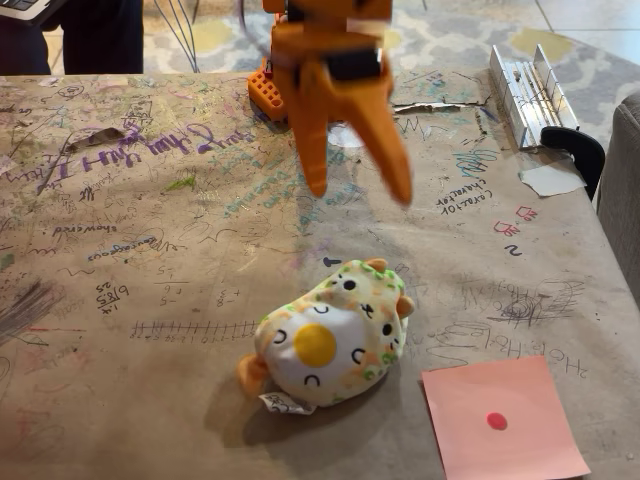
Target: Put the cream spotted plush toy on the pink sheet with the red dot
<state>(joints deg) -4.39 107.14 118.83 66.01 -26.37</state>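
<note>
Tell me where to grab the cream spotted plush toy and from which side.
Grip the cream spotted plush toy across its rounded middle, descending from above. It lies on the table with its face up; the open gripper hangs behind it, so its jaws could straddle the soft body.

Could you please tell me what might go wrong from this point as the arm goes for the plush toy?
1. The orange gripper hangs open above and behind the rounded cream plush toy with orange and green spots; its soft, round body may slip from the fingers.
2. The salmon-pink square paper sheet with the red dot lies loose, close to the toy, so a nudge could shift it.
3. The sheet sits at the table's near corner; a drop might overshoot.
</note>
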